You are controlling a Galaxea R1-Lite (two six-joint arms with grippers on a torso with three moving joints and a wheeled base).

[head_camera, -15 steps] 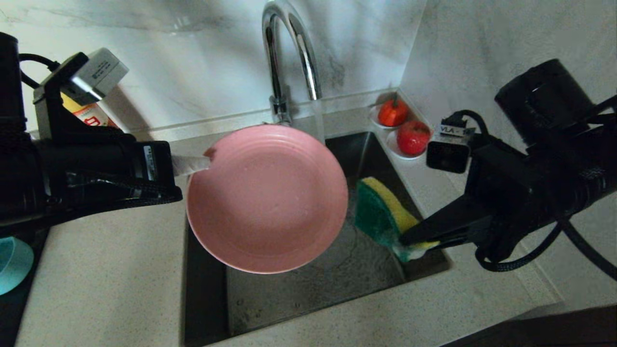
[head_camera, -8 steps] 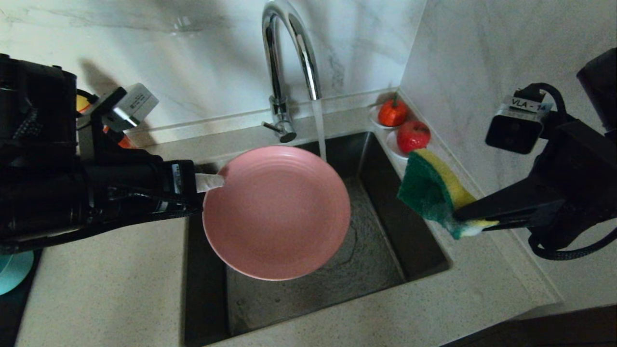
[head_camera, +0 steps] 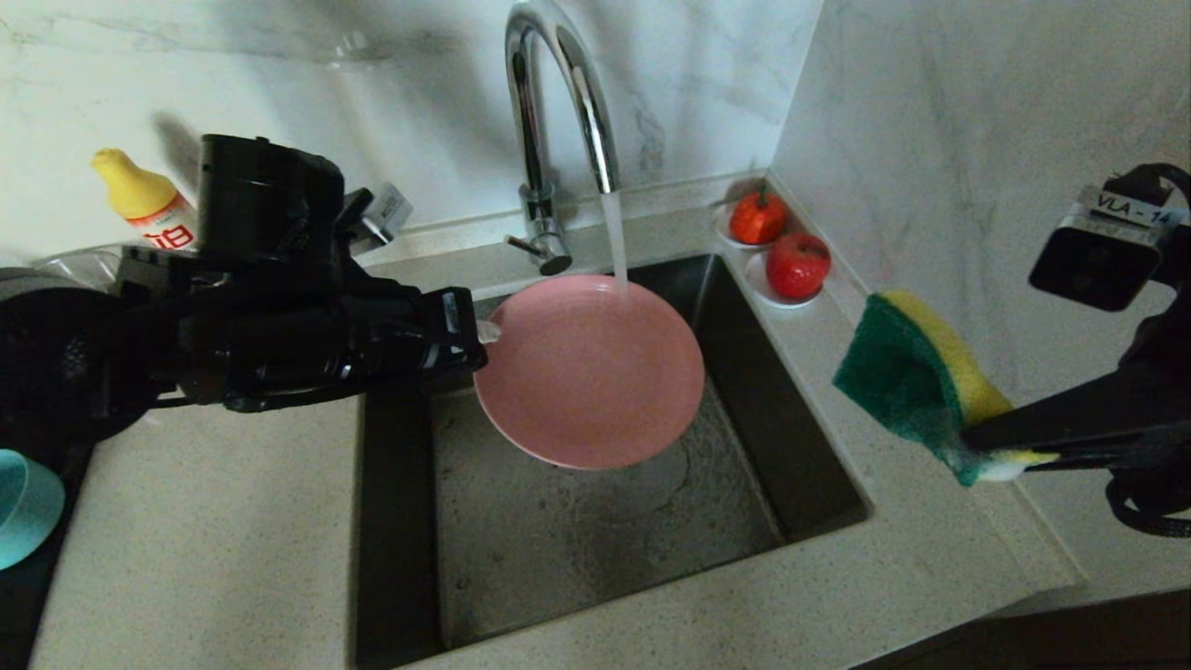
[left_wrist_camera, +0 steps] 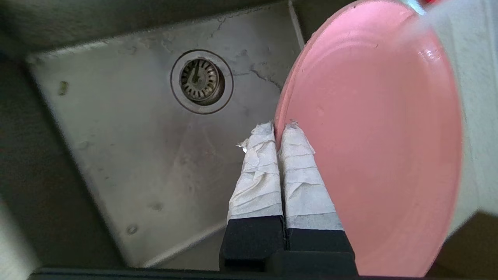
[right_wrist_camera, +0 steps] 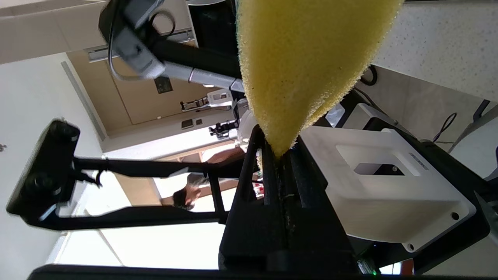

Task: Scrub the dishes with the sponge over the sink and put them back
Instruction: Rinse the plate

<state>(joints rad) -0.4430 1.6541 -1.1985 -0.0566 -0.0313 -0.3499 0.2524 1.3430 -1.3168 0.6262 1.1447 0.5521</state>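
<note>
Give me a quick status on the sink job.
Left hand shut on pink plate under running tap. Right hand shut on sponge, off over counter.

Pink plate [head_camera: 595, 381] over dark grey sink [head_camera: 558, 549], yellow-and-green sponge [head_camera: 916, 381] right of it, red fruits [head_camera: 780, 244] behind, speckled beige counter [head_camera: 205, 530].

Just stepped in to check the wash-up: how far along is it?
Early. In hand: the left hand holds the round pink plate under the running chrome tap over the steel sink; the right hand holds the yellow-green sponge aside. Left: putting the plate back, the teal bowl.
</note>
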